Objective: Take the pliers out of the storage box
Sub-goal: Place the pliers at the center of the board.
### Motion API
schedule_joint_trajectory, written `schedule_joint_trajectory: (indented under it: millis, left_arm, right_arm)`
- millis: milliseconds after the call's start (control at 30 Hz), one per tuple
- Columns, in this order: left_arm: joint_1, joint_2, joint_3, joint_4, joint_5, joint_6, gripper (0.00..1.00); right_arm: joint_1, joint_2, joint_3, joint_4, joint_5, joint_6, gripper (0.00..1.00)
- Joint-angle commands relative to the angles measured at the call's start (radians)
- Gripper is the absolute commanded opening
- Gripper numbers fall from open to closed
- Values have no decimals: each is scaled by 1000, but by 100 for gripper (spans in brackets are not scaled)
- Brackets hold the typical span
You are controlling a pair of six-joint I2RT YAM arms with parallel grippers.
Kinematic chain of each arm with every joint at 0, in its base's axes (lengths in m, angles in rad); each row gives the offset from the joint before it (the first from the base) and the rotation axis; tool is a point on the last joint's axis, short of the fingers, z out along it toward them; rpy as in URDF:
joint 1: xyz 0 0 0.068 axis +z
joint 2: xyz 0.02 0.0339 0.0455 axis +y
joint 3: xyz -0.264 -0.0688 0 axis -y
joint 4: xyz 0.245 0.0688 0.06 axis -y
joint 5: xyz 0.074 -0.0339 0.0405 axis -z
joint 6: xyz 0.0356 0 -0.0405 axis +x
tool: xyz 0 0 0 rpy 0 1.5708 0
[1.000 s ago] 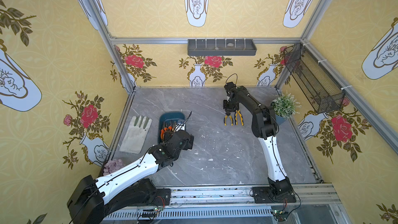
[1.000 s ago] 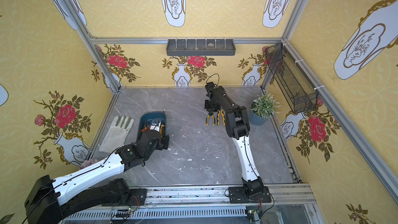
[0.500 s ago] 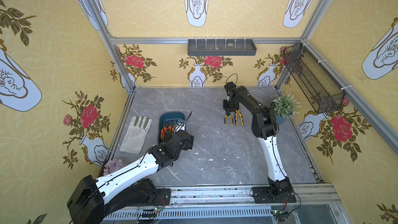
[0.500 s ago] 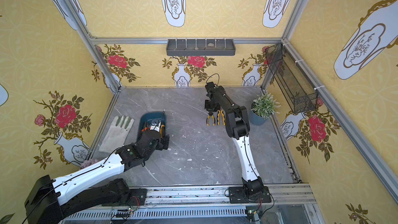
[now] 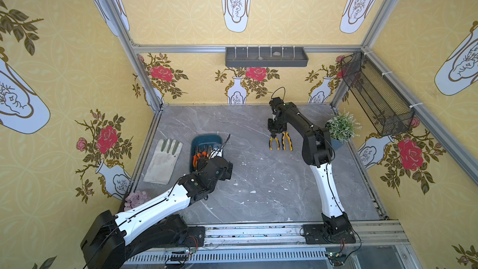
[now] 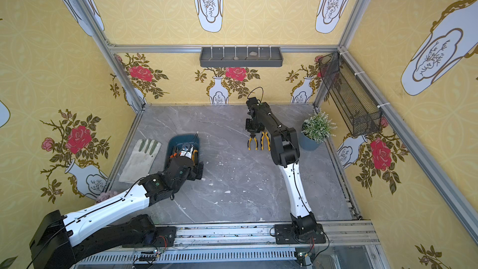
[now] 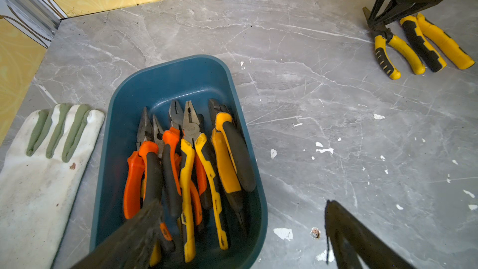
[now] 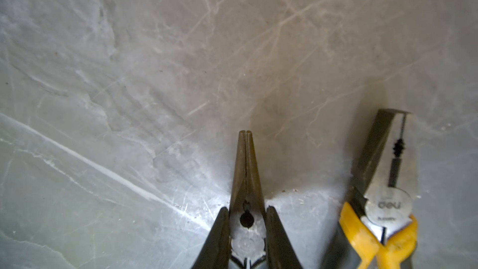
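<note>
The teal storage box [image 7: 178, 60] stands at the table's left, seen in both top views [image 5: 207, 137] [image 6: 181, 139]. Several pliers [image 7: 188, 151] with orange or yellow handles lie in it side by side. My left gripper [image 7: 241, 204] hangs open over the box's near end, with one finger over the pliers and the other over the table. At the back right, my right gripper [image 8: 247, 209] is shut on the head of needle-nose pliers [image 8: 245, 166], whose yellow handles [image 5: 274, 144] lie on the table. A second yellow-handled pair [image 8: 388, 177] lies right beside it.
A white and green work glove [image 5: 164, 161] lies left of the box. A potted plant [image 5: 341, 128] stands by the right wall, under a black mesh basket [image 5: 375, 97]. A grey tray [image 5: 266, 56] hangs on the back wall. A purple flower [image 5: 135, 199] sits front left.
</note>
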Motion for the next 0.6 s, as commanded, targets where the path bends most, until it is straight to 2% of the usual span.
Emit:
schedule_joint_trajectory:
  millis: [0, 233, 433, 567]
  left_arm:
    - [0, 0, -6, 14, 3, -7, 99]
    - [1, -5, -10, 13, 3, -7, 99]
    - [1, -6, -10, 9, 4, -8, 99]
    - [2, -23, -9, 0, 4, -11, 99]
  right_arm:
    - [0, 6, 11, -11, 15, -6, 22]
    - [0, 13, 13, -12, 15, -7, 24]
    - [0, -4, 24, -18, 20, -13, 41]
    - [6, -86, 18, -29, 47, -17, 43]
